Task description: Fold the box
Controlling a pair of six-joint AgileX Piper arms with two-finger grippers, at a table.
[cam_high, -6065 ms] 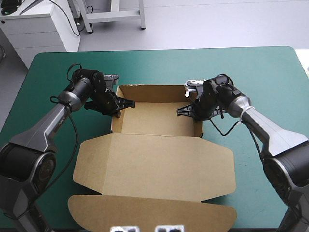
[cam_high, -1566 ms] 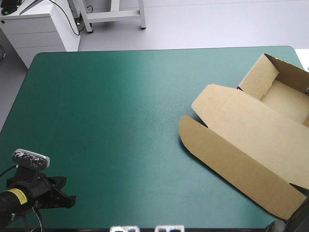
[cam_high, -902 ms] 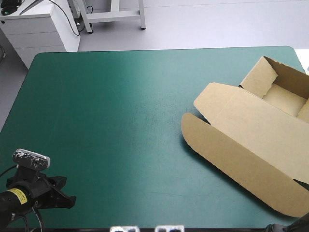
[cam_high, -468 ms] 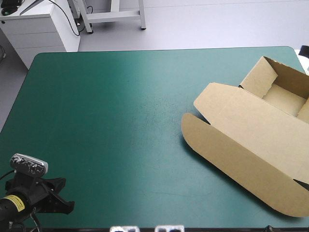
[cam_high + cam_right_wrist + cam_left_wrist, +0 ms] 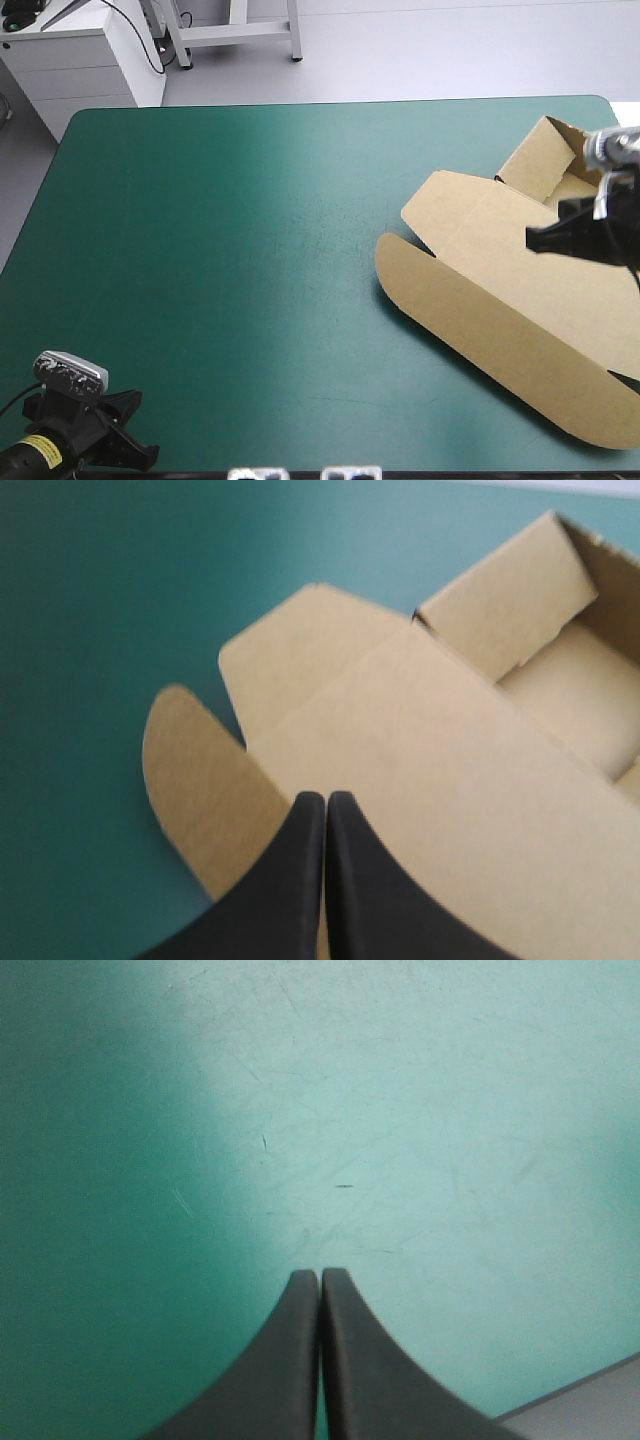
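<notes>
Brown box [image 5: 470, 270] open-lidded, right pincer [image 5: 326, 796] together above its lid, left pincer [image 5: 320, 1273] together over near-left table [image 5: 250, 200] corner.

High view: the box [image 5: 500, 300] runs off the picture's right edge, so the tray's [image 5: 540, 160] right wall and the lid's [image 5: 470, 230] far corner are cut off. The right end effector [image 5: 532, 240] covers part of the lid and the tray mouth; it is well above the board. Its arm is cut off at the edge. The left end effector [image 5: 145, 455] is at the worktop's [image 5: 250, 250] near left corner, arm mostly out of picture. Right wrist view: tray cut off, lid partly hidden under the fingers [image 5: 290, 880]. Left wrist view: pale strip [image 5: 590, 1405] beyond the worktop edge, too blurred to identify.
</notes>
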